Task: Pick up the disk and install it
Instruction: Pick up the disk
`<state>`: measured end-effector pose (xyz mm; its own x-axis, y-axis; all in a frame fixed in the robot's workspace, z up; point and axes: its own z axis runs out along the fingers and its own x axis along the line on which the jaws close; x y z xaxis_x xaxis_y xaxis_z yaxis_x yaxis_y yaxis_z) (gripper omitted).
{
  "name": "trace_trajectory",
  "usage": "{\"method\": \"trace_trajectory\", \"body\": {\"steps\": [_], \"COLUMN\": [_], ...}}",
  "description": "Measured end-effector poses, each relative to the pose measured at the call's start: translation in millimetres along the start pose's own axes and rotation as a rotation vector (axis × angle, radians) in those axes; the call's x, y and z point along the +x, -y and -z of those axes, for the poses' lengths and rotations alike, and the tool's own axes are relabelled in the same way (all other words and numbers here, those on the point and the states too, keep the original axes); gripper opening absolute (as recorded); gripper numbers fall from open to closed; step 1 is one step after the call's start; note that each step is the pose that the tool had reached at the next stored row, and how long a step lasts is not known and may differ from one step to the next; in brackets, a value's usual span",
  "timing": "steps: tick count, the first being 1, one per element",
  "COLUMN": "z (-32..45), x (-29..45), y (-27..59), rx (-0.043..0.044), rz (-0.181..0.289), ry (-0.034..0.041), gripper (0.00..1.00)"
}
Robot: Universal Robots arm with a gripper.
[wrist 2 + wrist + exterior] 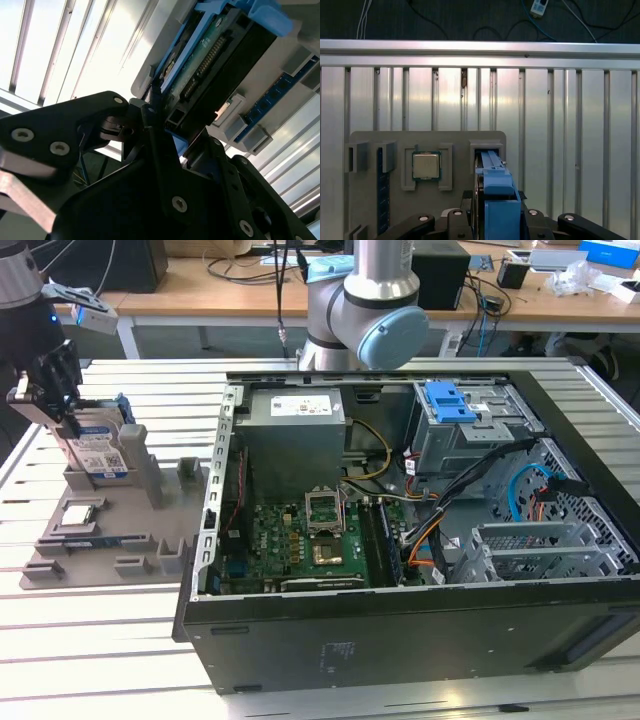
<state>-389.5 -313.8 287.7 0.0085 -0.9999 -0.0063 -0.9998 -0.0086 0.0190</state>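
Case (400, 640): open, lying near and right on slatted table (100, 660).
Tray (150, 540): grey, flat on table just left of case.
Chip (80, 512): flat in a tray pocket, nearer than disk.
Disk (100, 455): upright on edge in a slot at tray's far end, blue bracket along its top edge.
Gripper (68, 418): far left, above tray, clamped on disk's top edge.

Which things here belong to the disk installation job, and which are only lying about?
For the job: disk, gripper at it, open computer case.
Lying about: processor chip, memory stick, both on the grey tray.
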Motion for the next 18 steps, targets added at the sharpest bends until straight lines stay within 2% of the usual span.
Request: {"method": "trace_trajectory", "body": {"steps": [2, 18], "z": [-0.1, -1.0], "x": [0.0, 0.0], "y": [0.0, 0.0], "rx": [0.0000, 0.0000], "rz": [0.000, 0.000], "ry": [-0.0001, 0.0000], "gripper": [0.36, 0.36]}}
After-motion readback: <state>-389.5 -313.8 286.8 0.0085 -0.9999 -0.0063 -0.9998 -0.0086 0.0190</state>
